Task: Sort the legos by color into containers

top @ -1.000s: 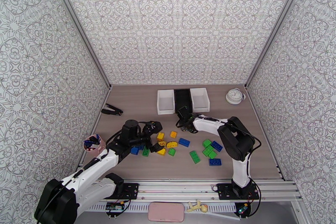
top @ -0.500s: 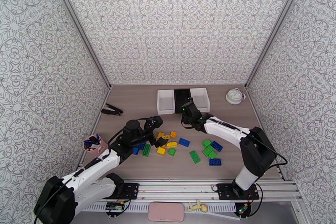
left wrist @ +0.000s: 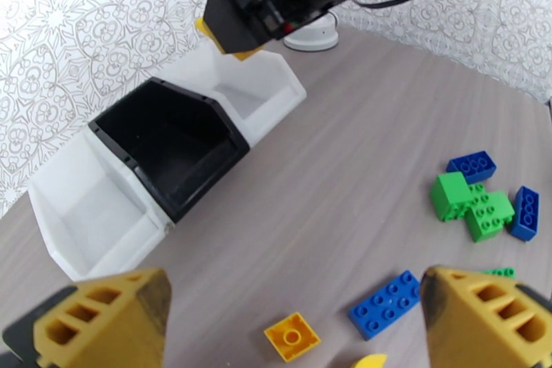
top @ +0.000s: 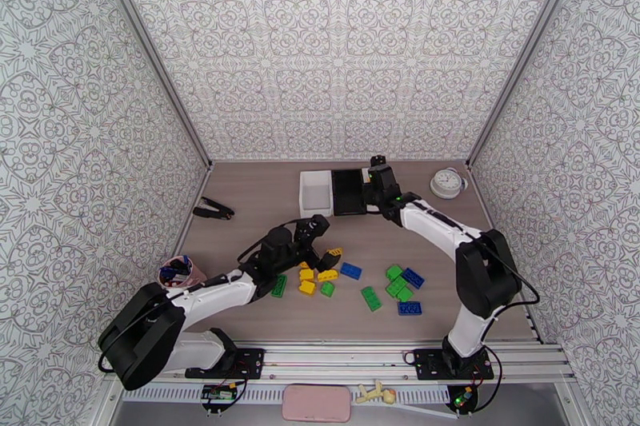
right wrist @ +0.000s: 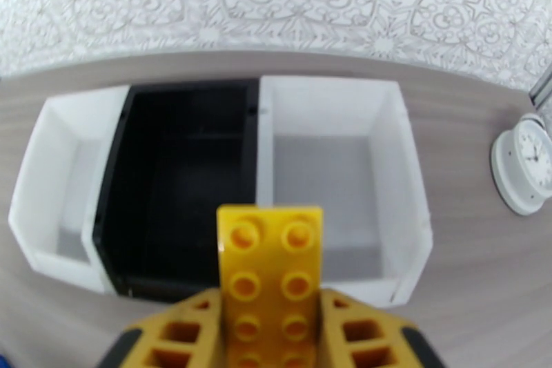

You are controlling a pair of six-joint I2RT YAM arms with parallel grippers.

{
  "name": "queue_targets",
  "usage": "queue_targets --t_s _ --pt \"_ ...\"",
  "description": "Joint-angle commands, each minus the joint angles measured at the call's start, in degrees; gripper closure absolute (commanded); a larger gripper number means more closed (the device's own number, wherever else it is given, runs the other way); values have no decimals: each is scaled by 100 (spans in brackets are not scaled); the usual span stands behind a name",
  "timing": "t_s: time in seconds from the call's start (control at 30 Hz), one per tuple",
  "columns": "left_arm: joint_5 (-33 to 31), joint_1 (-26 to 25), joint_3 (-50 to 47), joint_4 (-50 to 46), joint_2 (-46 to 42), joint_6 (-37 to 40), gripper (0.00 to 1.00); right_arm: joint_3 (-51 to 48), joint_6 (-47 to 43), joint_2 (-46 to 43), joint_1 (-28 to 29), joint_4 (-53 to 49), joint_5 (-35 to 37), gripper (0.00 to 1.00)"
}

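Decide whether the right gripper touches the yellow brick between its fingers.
Touching. The right wrist view shows the right gripper, both fingers pressed against the yellow brick.

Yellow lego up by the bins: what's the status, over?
Right gripper shut on yellow lego, hovering above the white bin. Left gripper open over loose legos. Nothing blocking the bin. Over.

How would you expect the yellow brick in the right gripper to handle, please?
The yellow brick looks like rigid moulded plastic, so probably stiff and light. Its glossy sides might slip in the right gripper. Being flat-sided, it should not roll.
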Motion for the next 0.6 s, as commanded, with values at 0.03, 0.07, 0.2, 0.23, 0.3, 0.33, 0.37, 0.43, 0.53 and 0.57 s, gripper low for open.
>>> queue_targets --t_s 0.03,0.07,0.2,0.23,0.3,0.33,0.37,0.43,0.53,0.57 --pt "-65 26 221 250 168 -91 0 602 -228 596 -266 -51 -212 69" --pt "-44 36 247 255 212 -86 0 703 -229 718 -322 -62 -238 69" --pt "-13 42 307 320 334 -107 0 1018 -210 1087 -477 -105 -338 69" --pt "-23 44 310 331 336 -121 0 1085 -217 1161 -501 -99 -372 69" --pt "-58 36 294 313 302 -163 0 1188 -219 1261 -527 -107 -415 67" --pt "-91 10 272 274 270 -173 0 1237 -212 1300 -550 -138 -430 65" --pt "-135 -4 258 231 232 -166 0 1270 -202 1303 -558 -173 -453 62" --pt "-253 -51 213 143 124 -171 0 1219 -214 1232 -568 -139 -505 54" --pt "-378 -86 94 84 -95 -218 0 974 -280 975 -568 30 -574 41" --pt "-445 -88 41 75 -182 -238 0 851 -310 847 -568 99 -592 38"
